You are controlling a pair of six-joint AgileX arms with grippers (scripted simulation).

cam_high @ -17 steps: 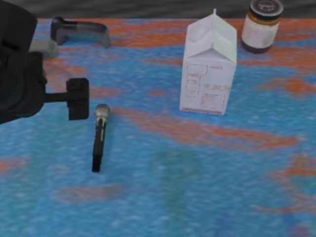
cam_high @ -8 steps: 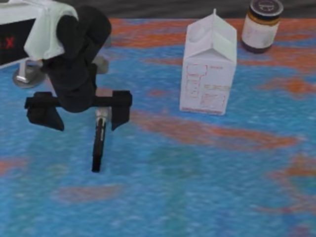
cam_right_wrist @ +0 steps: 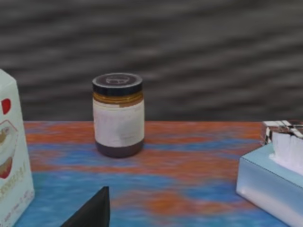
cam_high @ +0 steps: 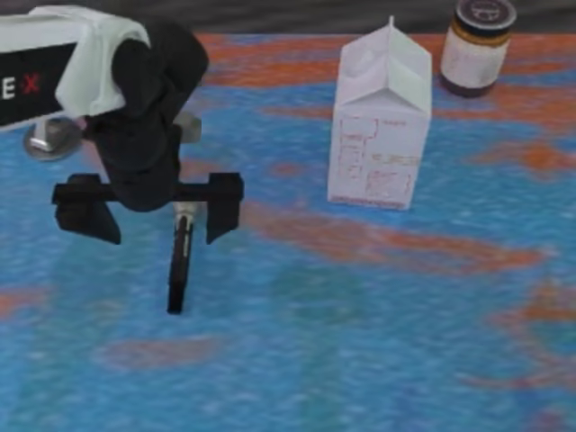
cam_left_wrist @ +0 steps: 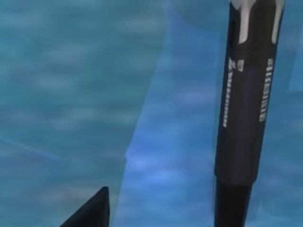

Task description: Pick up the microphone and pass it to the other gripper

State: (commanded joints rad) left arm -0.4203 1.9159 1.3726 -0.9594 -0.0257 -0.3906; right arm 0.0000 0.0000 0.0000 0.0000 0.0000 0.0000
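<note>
Two spread fingers of the left end effector (cam_high: 148,209) straddle the microphone (cam_high: 180,256) head, open table (cam_high: 378,342) rightward.

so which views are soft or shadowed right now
Top view: left gripper throws a faint shadow on the table. Left wrist view: microphone close up, lettering smeared, table soft. Right wrist view: jar fairly crisp, back wall banded and blurry.
</note>
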